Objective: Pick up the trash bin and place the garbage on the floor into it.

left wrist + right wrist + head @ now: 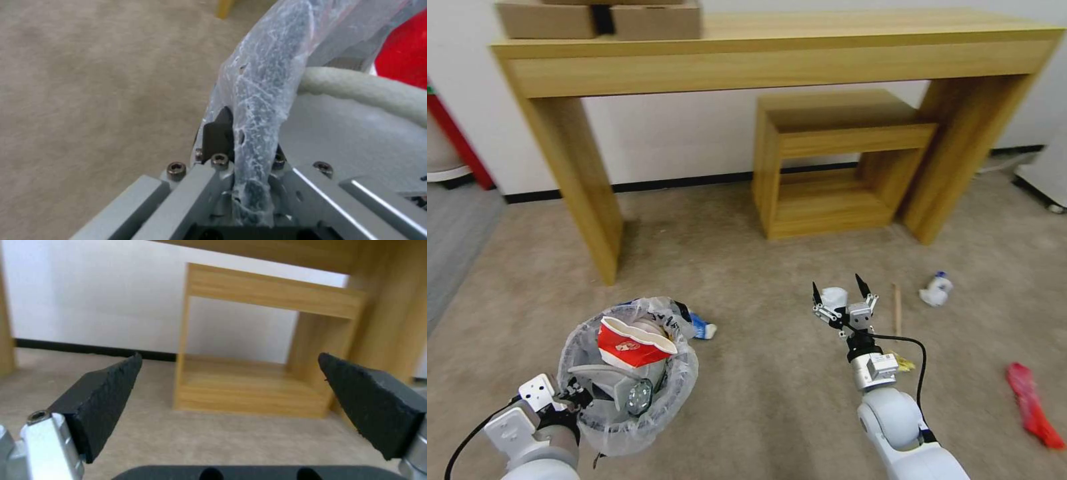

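The trash bin (627,400), lined with a whitish bag, tilts at the lower left. My left gripper (570,391) is shut on its near rim. In the left wrist view the bagged rim (260,100) runs between the fingers (218,133). A red paper cup (630,343) and a pale slipper (604,380) lie inside. A blue-white carton (700,328) lies just behind the bin. My right gripper (838,288) hangs open over a white tissue wad (834,296). In the right wrist view its pads (111,396) stand wide apart with nothing between them.
To the right on the carpet lie a wooden stick (897,308), a small bottle (937,290), a yellow wrapper (904,362) and a red wrapper (1030,403). A long wooden table (774,60) with cardboard boxes (600,19) spans the back, with a small wooden shelf (827,167) beneath it.
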Motion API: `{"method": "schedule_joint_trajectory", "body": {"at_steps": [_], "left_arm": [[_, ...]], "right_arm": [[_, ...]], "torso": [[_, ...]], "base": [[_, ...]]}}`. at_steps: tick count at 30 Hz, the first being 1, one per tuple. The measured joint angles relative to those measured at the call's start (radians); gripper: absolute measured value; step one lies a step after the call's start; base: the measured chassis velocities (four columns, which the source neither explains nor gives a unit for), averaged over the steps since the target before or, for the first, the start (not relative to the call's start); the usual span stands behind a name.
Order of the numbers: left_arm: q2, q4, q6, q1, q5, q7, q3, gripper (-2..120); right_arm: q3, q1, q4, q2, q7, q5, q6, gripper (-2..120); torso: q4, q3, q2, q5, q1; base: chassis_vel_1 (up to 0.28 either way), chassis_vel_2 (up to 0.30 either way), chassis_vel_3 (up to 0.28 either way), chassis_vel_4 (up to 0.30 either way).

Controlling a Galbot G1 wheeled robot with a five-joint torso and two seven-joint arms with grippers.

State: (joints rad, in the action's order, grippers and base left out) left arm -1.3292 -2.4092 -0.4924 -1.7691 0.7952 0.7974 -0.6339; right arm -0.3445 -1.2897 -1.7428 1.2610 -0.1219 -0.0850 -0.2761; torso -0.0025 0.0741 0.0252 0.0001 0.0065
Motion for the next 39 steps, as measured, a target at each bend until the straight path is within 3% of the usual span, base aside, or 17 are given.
{"method": "schedule_joint_trajectory", "body": {"at_steps": [27,39], "left_arm": [[0.027,-0.008,0.015,-0.016,-0.003,-0.006,0.014,0],[0.031,0.008,0.015,-0.017,-0.023,-0.015,0.020,0]], "right_arm": [[-0.013,-0.013,0.022,0.038,0.016,0.019,-0.021,100],[0.000,0.000,0.047,0.054,0.032,0.023,-0.024,100]], "torso": [[0.0003,0.000,0.000,0.0000,0.000],[0.0005,0.000,0.000,-0.0001,0.000]], "base": [[-0.015,-0.016,-0.015,-0.013],[0.153,0.157,-0.149,-0.151]]}}
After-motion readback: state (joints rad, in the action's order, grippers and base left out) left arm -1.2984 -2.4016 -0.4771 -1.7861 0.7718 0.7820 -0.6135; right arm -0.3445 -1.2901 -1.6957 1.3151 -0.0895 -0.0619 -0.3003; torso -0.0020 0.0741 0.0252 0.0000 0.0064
